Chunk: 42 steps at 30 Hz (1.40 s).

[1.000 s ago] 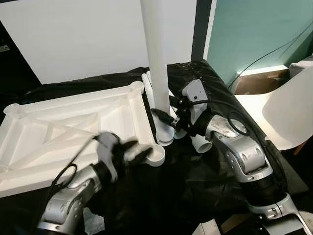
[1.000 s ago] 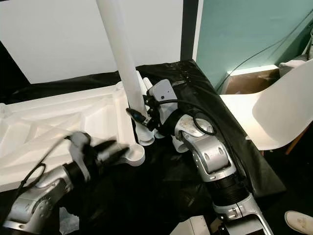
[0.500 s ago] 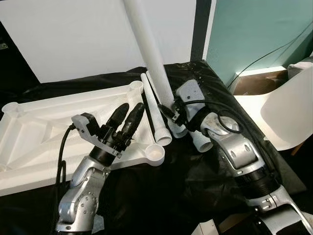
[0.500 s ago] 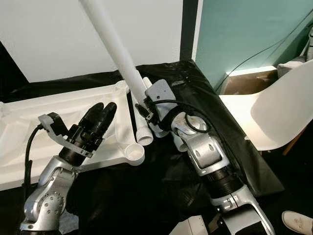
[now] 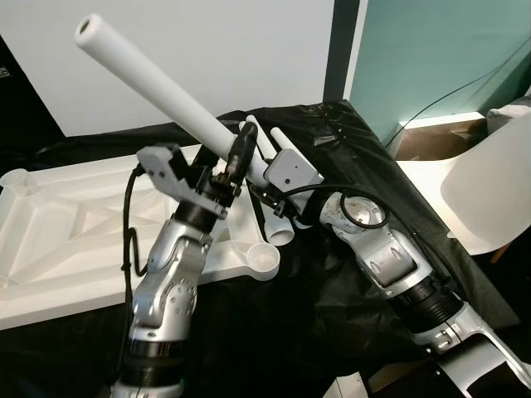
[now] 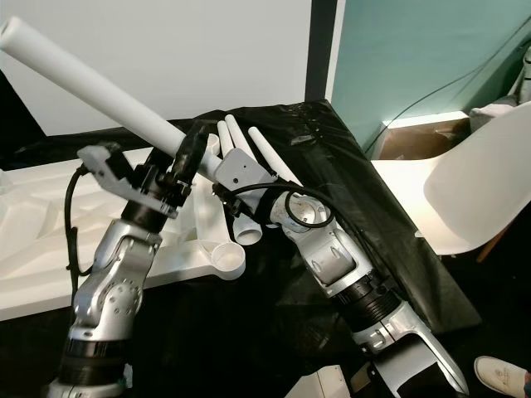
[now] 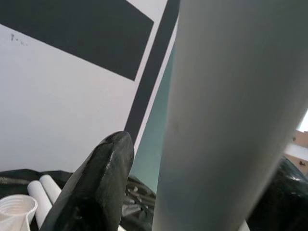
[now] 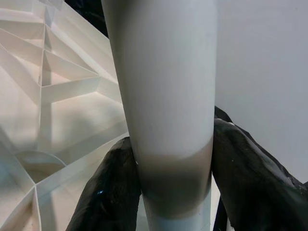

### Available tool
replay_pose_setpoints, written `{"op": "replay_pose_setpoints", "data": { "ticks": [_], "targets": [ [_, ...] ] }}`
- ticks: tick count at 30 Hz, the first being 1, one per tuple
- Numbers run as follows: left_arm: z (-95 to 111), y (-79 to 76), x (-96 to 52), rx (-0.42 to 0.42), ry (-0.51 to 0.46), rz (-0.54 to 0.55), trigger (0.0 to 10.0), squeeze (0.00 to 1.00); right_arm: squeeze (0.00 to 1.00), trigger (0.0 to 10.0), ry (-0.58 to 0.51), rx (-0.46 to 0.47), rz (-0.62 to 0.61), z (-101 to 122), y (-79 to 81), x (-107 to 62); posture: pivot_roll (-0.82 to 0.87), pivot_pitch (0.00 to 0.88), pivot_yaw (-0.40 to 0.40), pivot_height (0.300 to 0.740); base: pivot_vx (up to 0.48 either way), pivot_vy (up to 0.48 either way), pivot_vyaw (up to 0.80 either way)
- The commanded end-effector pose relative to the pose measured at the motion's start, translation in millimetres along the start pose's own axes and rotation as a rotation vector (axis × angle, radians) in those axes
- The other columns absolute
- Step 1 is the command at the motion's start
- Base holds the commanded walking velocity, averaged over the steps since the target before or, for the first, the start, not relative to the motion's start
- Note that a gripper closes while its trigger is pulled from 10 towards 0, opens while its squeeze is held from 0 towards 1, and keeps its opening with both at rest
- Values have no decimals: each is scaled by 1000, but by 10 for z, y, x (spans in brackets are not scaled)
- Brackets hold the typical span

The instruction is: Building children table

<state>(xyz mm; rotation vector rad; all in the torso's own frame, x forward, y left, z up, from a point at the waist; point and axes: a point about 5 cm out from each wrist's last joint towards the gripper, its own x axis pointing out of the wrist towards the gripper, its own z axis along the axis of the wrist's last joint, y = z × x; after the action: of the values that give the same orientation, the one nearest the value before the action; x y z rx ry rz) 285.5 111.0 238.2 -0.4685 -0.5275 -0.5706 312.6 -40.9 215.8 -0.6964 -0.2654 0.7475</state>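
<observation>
A long white table leg [image 5: 158, 83] slants up to the left over the upturned white tabletop [image 5: 75, 224]. My right gripper [image 5: 256, 190] is shut on its lower end; the right wrist view has a black finger [image 8: 110, 192] pressed on each side of the tube. My left gripper [image 5: 236, 157] has come up around the same leg just above the right one. One of its fingers [image 7: 96, 192] stands beside the tube with a thin gap, so it is open. An empty corner socket [image 5: 265, 261] of the tabletop lies below both grippers.
Spare white legs [image 5: 276, 141] lie on the black cloth [image 5: 332, 315] behind the grippers, one with its open end [image 5: 282, 234] near the socket. A white chair [image 5: 489, 191] stands at the right. A white board leans at the back.
The right gripper has tipped the leg from nearly upright to a low slant to the left. The left arm has risen from the tabletop's edge and put its fingers around the leg.
</observation>
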Motion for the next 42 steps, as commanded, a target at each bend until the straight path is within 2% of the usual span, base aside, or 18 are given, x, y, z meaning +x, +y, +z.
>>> {"op": "replay_pose_setpoints", "data": {
  "ticks": [1, 3, 4, 5, 11, 12, 14, 15, 20, 21, 25, 26, 28, 30, 33, 35, 37, 42],
  "targets": [
    [33, 49, 20, 15, -23, 47, 10000, 0, 0, 10000, -23, -29, 12, 53, 12, 16, 6, 0, 32, 740, 0, 0, 0],
    [46, 56, 26, 8, -35, 54, 10000, 0, 0, 10000, -24, -32, 12, 55, 13, 14, 3, 0, 34, 740, 0, 0, 0],
    [58, 61, 33, 8, -46, 56, 7647, 0, 0, 10000, -25, -35, 11, 55, 13, 14, 3, 0, 34, 740, 0, 0, 0],
    [61, 67, 35, 7, -52, 56, 0, 0, 0, 10000, -26, -37, 9, 56, 10, 12, 1, 0, 34, 740, 0, 0, 0],
    [57, 48, 25, 18, -51, 37, 0, 0, 0, 10000, -28, -42, -4, 57, -6, 6, 0, 0, 33, 740, 0, 0, 0],
    [37, -6, 24, 10, -46, 0, 0, 0, 588, 10000, -34, -34, -9, 68, -20, 5, 0, 0, 32, 740, 0, 0, 0],
    [29, -25, 25, 6, -46, -11, 0, 0, 588, 10000, -39, -28, -9, 76, -26, 5, 0, 0, 32, 740, 0, 0, 0],
    [26, -41, 29, 4, -47, -16, 0, 0, 1000, 10000, -47, -8, -3, 99, -34, 1, 0, 0, 30, 740, 0, 0, 0],
    [27, -56, 40, -2, -55, -18, 0, 0, 1000, 10000, -58, 41, 19, 138, -67, -17, 2, 0, 30, 740, 0, 0, 0],
    [27, -57, 42, 0, -56, -21, 0, 0, 902, 10000, -57, 56, 31, 135, -81, -28, 2, 0, 30, 740, 0, 0, 0],
    [27, -61, 44, 3, -57, -25, 0, 0, 902, 10000, -56, 75, 47, 129, -98, -44, 2, 0, 30, 740, 0, 0, 0],
    [29, -62, 45, 4, -58, -26, 0, 0, 0, 10000, -53, 88, 60, 120, -107, -54, 2, 0, 30, 740, 0, 0, 0],
    [33, -63, 50, 4, -57, -33, 0, 0, 0, 10000, -52, 153, 81, 87, -209, -108, 2, 0, 31, 740, 0, 0, 0],
    [34, -63, 51, 3, -56, -35, 0, 0, 0, 10000, -54, 177, 87, 76, -250, -130, 2, 0, 31, 740, 0, 0, 0],
    [37, -101, 86, 2, -54, -72, 0, 0, 0, 10000, 16, 243, 244, -187, -445, -225, -5, 0, 34, 740, 0, 0, 0],
    [42, -127, 105, 0, -56, -89, 0, 0, 0, 10000, 47, 241, 295, -308, -505, -241, -2, 0, 36, 740, 0, 0, 0],
    [44, -146, 105, -3, -55, -98, 0, 0, 0, 10000, 71, 221, 296, -390, -528, -207, 2, 0, 38, 740, 0, 0, 0],
    [44, -157, 98, -6, -52, -107, 0, 0, 0, 10000, 72, 210, 331, -436, -538, -147, 11, 0, 40, 740, 0, 0, 0]
  ]
}}
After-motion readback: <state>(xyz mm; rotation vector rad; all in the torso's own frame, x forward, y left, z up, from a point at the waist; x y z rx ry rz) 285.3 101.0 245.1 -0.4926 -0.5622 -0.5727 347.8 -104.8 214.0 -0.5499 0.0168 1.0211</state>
